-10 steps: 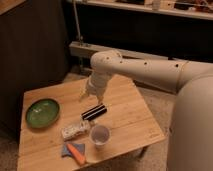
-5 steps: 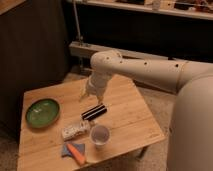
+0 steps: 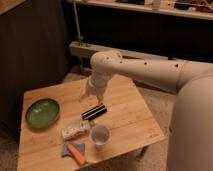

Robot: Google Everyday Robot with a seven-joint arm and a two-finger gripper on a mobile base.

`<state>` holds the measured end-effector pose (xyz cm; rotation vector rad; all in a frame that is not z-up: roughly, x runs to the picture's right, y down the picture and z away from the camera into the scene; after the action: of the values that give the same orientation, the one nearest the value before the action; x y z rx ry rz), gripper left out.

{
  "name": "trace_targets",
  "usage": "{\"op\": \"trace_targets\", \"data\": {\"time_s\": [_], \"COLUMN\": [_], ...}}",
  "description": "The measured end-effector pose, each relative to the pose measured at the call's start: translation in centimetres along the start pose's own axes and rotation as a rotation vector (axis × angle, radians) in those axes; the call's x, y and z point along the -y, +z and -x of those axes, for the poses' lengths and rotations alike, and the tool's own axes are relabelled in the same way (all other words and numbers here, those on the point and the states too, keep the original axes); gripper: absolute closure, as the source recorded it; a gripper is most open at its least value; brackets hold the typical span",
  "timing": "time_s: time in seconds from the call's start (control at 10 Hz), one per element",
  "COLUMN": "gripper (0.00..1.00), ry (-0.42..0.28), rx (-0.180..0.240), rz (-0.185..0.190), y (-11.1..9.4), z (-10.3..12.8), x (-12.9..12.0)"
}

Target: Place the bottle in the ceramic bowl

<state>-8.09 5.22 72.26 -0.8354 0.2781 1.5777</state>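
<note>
Office or lab corner: carpet floor [image 3: 156,99], dark partition panels [image 3: 35,45], wooden table [image 3: 126,111] under the robot's gripper [image 3: 90,93].

No text, label or number is legible. Dark marks on the small stubby whitish plastic bottle [image 3: 75,130] cannot be read. The gripper [image 3: 89,94] hangs above the light wooden table [image 3: 131,116].

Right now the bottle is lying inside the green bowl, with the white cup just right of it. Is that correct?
No. The camera view shows the bottle lying on the table, right of the ceramic bowl, not inside it. The white cup does stand just right of the bottle. The gripper hangs above the table behind the black bar.
</note>
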Motion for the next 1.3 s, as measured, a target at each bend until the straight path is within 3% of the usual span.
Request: {"op": "trace_targets", "data": {"time_s": [0.5, 0.6, 0.7, 0.8, 1.0, 1.1, 1.3], "gripper": [0.35, 0.35, 0.35, 0.35, 0.35, 0.35, 0.35], "ry": [-0.009, -0.055, -0.121, -0.289, -0.48, -0.623, -0.788], "rx": [0.002, -0.001, -0.011, -0.034, -0.07, -0.1, -0.136], "rz": [-0.009, -0.025, -0.03, -0.027, -0.013, -0.001, 0.015], "y": [-0.1, -0.2, -0.1, 0.1, 0.2, 0.2, 0.1], "z": [0.0, -0.2, -0.5, -1.3, -2.4, -3.3, -4.5], "x": [-0.1, -0.8, -1.6, -3.0, -4.3, -5.5, -6.6]}}
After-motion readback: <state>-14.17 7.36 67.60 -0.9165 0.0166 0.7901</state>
